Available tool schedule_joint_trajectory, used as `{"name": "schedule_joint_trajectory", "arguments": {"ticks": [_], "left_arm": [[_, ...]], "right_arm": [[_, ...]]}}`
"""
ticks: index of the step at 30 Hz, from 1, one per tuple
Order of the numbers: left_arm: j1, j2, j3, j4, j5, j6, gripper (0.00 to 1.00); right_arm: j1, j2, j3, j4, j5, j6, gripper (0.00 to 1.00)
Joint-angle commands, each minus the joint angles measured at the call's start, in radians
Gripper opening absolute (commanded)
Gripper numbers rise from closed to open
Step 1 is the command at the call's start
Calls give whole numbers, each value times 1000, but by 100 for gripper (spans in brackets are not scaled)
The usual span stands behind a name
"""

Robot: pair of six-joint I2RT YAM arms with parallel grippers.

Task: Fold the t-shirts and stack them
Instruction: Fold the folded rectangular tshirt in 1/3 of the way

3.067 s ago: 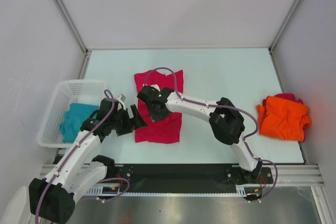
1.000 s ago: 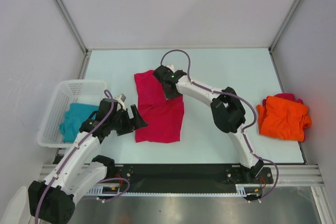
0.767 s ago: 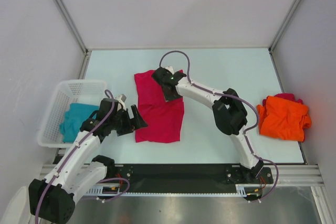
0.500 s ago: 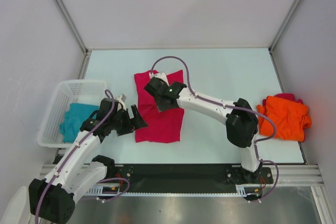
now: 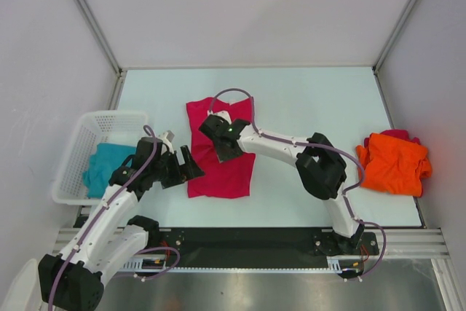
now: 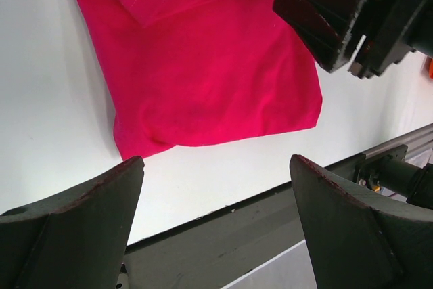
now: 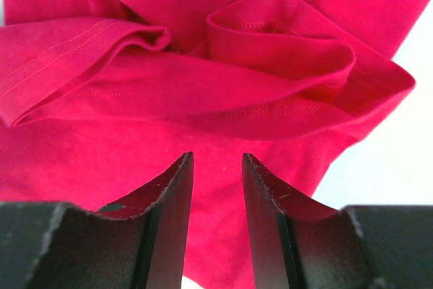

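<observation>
Four shirts: You have four soft cloth t-shirts to fold, and only one lies spread on the pale flat table (image 5: 313,100).
Left gripper: Your black two-finger left gripper (image 5: 192,164) is nearest to you. Its fingers are as wide apart as can be and it holds nothing. It hovers just beside the near left side of the spread shirt.
Pink shirt: The crimson-pink short-sleeved cloth t-shirt (image 5: 218,176) lies in the middle of the table. Its near part is flat and smooth. Its far part is bumpy, with loose rolled folds.
Right gripper: Your black two-finger right gripper (image 7: 216,157) is over the middle of the pink shirt. Its fingers are part way apart with a small gap. You can see no cloth pinched in that gap.
Teal shirt: The crumpled teal cloth t-shirt (image 5: 105,165) sits inside the white plastic mesh basket (image 5: 73,158) on the left.
Orange shirt: The bright orange cloth t-shirt (image 5: 393,164) is in a heap far off to the right, well apart from the pink one.
How it will feel: It looks light, soft and floppy. It will likely sag, slide and bunch up when you pull it. It will not break.
Where to hold: Pinch a stitched edge or a corner, and catch all the layers. The flat middle gives your fingers little to grab.
</observation>
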Motion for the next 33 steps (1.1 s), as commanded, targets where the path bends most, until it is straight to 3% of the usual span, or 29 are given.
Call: {"name": "schedule_joint_trajectory", "arguments": {"ticks": [1, 22, 28, 33], "left_arm": [[4, -15, 44, -10, -4, 15, 95], [6, 11, 57, -16, -13, 27, 95], [4, 32, 53, -4, -5, 29, 95], [4, 100, 42, 53, 42, 41, 95]], "right_arm": [[-14, 44, 38, 36, -15, -4, 40], [-164, 249, 398, -3, 4, -136, 36], [-157, 168, 290, 1, 17, -112, 35], [-125, -57, 80, 41, 62, -78, 38]]}}
